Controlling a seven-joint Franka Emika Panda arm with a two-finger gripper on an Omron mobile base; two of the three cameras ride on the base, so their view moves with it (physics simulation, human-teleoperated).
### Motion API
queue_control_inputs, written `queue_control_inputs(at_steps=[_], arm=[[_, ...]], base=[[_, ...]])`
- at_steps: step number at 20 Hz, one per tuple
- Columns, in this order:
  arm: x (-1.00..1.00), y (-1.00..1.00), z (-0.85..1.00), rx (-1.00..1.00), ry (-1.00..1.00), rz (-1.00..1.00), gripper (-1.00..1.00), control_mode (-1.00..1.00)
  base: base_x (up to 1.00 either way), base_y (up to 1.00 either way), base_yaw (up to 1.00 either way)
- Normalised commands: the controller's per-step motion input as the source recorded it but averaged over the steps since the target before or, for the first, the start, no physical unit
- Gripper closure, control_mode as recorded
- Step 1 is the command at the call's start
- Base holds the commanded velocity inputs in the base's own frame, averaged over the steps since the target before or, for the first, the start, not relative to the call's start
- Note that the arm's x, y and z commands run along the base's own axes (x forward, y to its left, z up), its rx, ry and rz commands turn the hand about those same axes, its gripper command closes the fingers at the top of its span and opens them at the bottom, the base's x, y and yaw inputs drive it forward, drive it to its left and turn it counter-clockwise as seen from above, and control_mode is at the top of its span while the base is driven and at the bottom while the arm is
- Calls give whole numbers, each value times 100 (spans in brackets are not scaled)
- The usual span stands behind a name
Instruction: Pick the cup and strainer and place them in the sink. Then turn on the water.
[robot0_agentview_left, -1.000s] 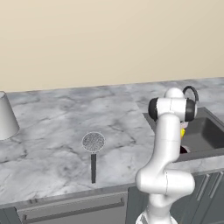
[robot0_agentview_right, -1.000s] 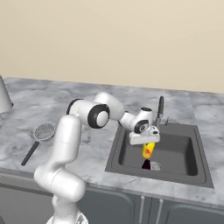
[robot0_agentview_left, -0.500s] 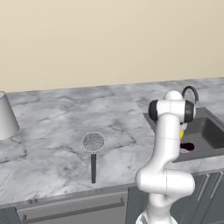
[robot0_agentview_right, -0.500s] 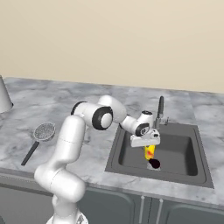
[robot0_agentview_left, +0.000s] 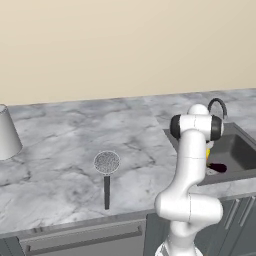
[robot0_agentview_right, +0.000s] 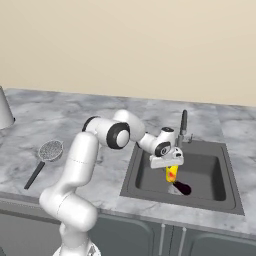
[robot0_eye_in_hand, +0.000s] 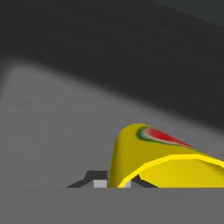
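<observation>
- Marble countertop (robot0_agentview_right: 100, 130), sink (robot0_agentview_right: 227, 202) set into it.
- Gripper (robot0_agentview_right: 171, 167) clamped on the cup (robot0_agentview_right: 171, 173), hanging inside the sink, above its floor.
- Strainer (robot0_agentview_right: 50, 149) flat on the countertop, well left of the sink.
- Tap (robot0_agentview_right: 183, 121) at the sink's back rim.

Cup (robot0_agentview_right: 171, 173) hanging inside the sink (robot0_agentview_right: 150, 192), strainer (robot0_agentview_right: 44, 156) lying on the counter (robot0_agentview_right: 65, 118) — well left of the basin

My arm (robot0_agentview_right: 82, 165) is glossy white, built of rounded tube sections with black rings at the joints. A bulging white base (robot0_agentview_left: 189, 209) carries it. My hand (robot0_agentview_right: 166, 156) is a pale blocky piece with a dark round cap at the wrist.
</observation>
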Motion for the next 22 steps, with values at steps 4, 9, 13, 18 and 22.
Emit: queue_control_inputs(at_steps=[4, 9, 13, 18, 22], arm=[[1, 0, -12, 0, 0, 0, 100, -100], [0, 0, -7, 0, 0, 0, 100, -100], [0, 0, 0, 0, 0, 0, 100, -100], [0, 0, 0, 0, 0, 0, -100, -100], [0, 0, 0, 0, 0, 0, -100, -100]], base=[[0, 0, 0], [0, 0, 0], [0, 0, 0], [0, 0, 0], [0, 0, 0]])
